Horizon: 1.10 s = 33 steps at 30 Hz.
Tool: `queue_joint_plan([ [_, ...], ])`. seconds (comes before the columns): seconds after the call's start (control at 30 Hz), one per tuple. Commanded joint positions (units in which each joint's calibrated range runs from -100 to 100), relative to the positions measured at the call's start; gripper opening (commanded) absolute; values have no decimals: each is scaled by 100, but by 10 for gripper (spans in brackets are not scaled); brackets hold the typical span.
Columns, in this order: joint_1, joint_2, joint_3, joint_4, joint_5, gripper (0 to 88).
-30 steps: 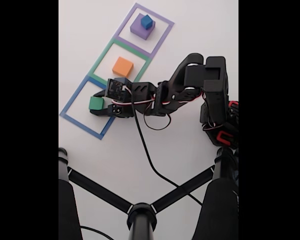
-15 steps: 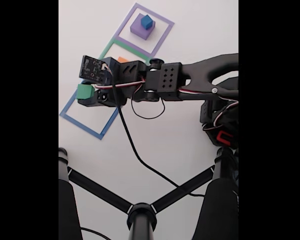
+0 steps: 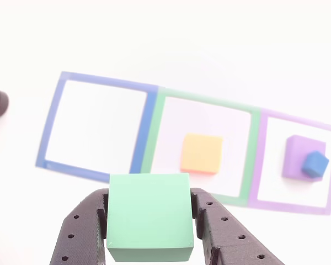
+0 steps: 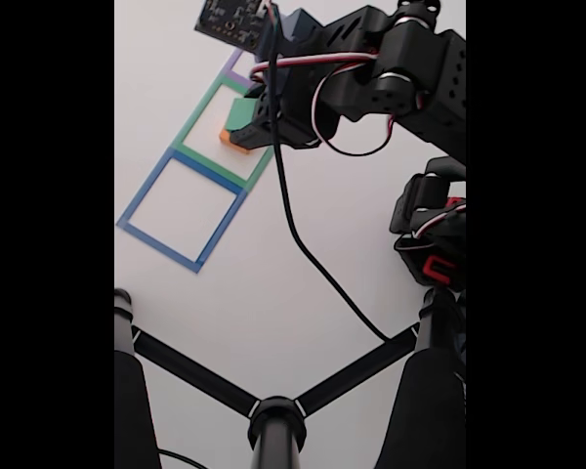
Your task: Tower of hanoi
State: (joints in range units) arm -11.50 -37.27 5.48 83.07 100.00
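The matte green cube, clamped in the black two-finger gripper, is held above the table, just short of the flat orange square block in the green taped outline.

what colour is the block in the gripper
Green cube, clearest in the other view, held between the gripper fingers.

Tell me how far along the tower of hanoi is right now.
Early on. The blue cube sits on the purple block in the purple outline. In hand: the gripper has its jaws shut on the green cube, lifted near the orange block in the green outline. The blue outline holds nothing. Most restacking remains.
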Motion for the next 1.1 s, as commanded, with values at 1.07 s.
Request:
queue_joint_plan([
  [1.07, 1284, -784, 6053, -6684, 0, 65],
])
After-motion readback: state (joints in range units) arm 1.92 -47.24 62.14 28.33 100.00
